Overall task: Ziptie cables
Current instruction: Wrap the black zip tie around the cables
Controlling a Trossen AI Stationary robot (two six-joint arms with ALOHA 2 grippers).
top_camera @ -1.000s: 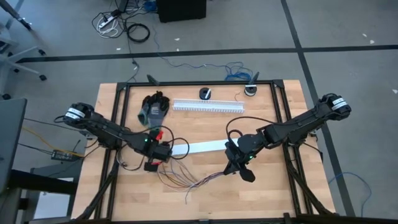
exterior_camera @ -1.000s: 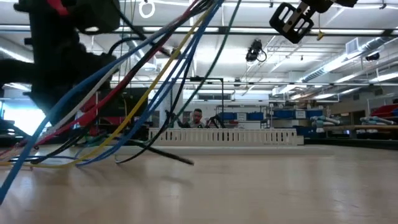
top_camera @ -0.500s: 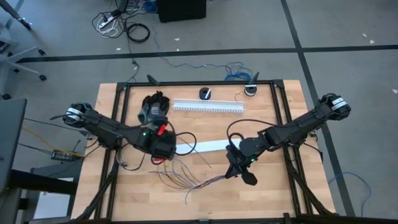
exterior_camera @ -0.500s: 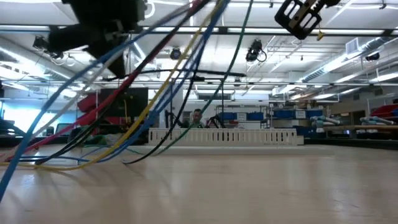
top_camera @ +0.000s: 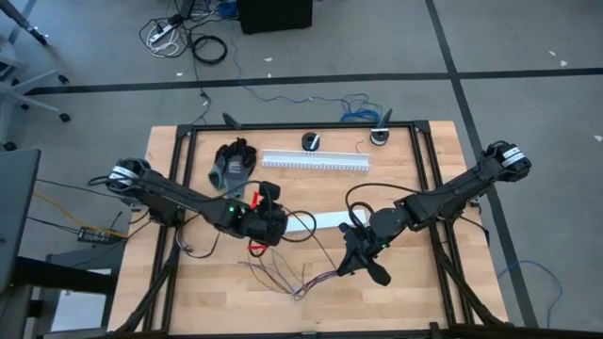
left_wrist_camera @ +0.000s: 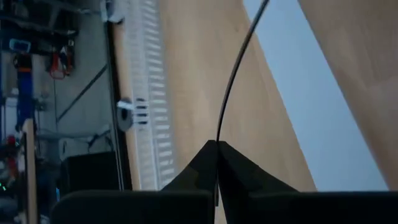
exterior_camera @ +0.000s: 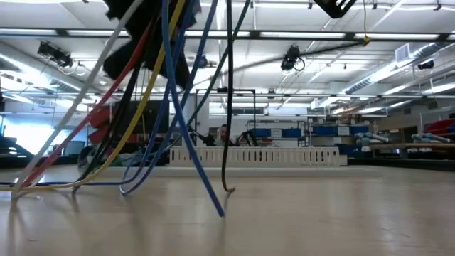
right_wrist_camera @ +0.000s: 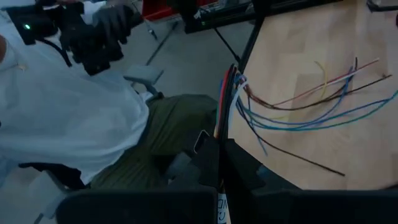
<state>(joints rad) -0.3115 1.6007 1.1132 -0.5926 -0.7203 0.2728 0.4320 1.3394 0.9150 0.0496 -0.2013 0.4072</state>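
My right tool [top_camera: 350, 266] sits right of the table's middle, on the near half, clenched on the cables [top_camera: 300, 281]. In the right wrist view my fingers [right_wrist_camera: 214, 163] are pressed together with the bundle [right_wrist_camera: 231, 93] running out from between them. From there the wires fan out loose over the wood: blue, red, yellow, grey and dark strands.

My left tool [top_camera: 279, 222] sits left of centre, clenched on a single thin dark wire [left_wrist_camera: 235, 78]. The left wrist view shows its fingers [left_wrist_camera: 214, 163] shut to a point with that wire rising from the tip. I cannot tell whether this wire belongs to the bundle.

In the high view the free wire ends lie on the table between the two tools, toward the near edge. In the low view the strands [exterior_camera: 146, 85] hang down from above, and several ends touch the table [exterior_camera: 298, 213].

A pale flat strip [top_camera: 320, 220] lies on the wood between the tools. The white slotted duct [top_camera: 315, 161] lies along the far side, well apart from the wires. A dark glove [top_camera: 233, 163] lies just left of the duct. Two small round dark parts [top_camera: 311, 141] sit at the far edge.

A person [right_wrist_camera: 81, 118] in a white top shows beyond the table's edge in the right wrist view.
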